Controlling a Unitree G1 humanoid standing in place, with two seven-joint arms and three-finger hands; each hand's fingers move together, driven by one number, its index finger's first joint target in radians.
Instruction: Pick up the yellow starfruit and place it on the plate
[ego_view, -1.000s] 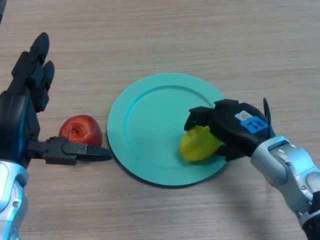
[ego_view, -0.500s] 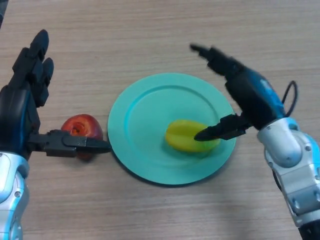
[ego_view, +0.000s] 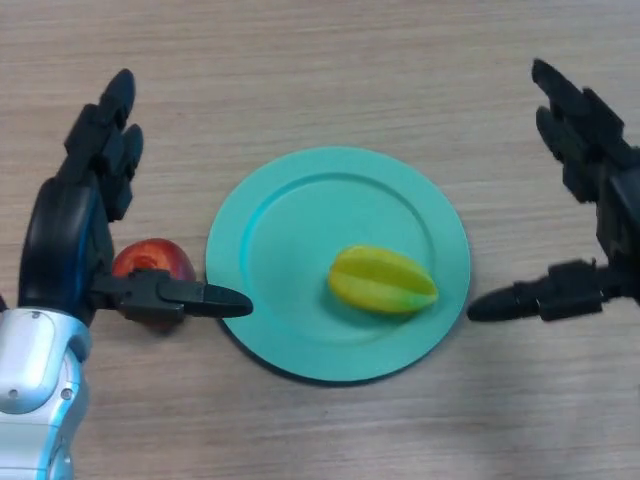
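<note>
The yellow starfruit (ego_view: 382, 281) lies on its side on the teal plate (ego_view: 300, 220), right of the plate's middle, with nothing touching it. My right hand (ego_view: 600, 200) is open off the plate's right edge, its fingers pointing away from me and its thumb (ego_view: 530, 298) reaching toward the rim. My left hand (ego_view: 70, 235) is open at the plate's left, fingers straight, thumb (ego_view: 190, 298) pointing at the plate's lower-left rim.
A red apple (ego_view: 152, 265) rests on the wooden table (ego_view: 330, 70) just left of the plate, partly behind my left thumb.
My right hand let go of the starfruit and drew back to the right, off the plate. The starfruit now lies free on the plate. My left hand shifted slightly right.
</note>
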